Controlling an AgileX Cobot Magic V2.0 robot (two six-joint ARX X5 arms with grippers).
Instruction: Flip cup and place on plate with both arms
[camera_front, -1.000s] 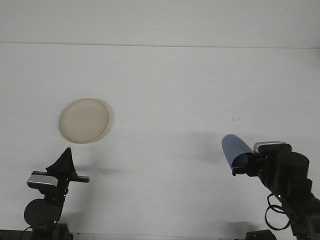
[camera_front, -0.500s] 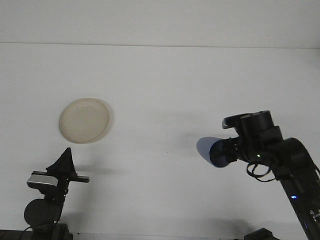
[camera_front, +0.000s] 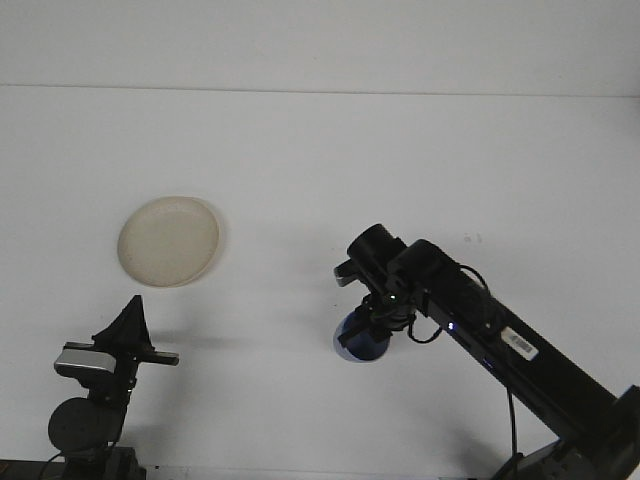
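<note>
While the white table (camera_front: 320, 160) fills nearly the whole front view, a thin seam runs across it near the top, where the surface meets a pale wall or backboard of almost the same tone. A cream plate (camera_front: 168, 240) lies flat on the left half, just above the left gripper's tip in the view, with bare surface on every side of it. Right of centre, the right arm reaches in from the lower right corner, its black links slanting up and to the left, a white label and small lit indicators showing on its side. The right gripper (camera_front: 368, 325) points down at the table and pinches a blue cup (camera_front: 360, 342), whose rounded lower part shows beneath the wrist, at or just above the surface; whether it touches the table cannot be told, nor which way its mouth faces. A soft shadow spreads around the cup. At the lower left, the left gripper (camera_front: 132, 322) stands parked close to the near edge, its dark fingers pointing upward to a tip, but whether they are spread or pressed together cannot be told from this angle. Between cup and plate lies a broad open stretch, and the far half of the table is wide and bare up to the seam.
</note>
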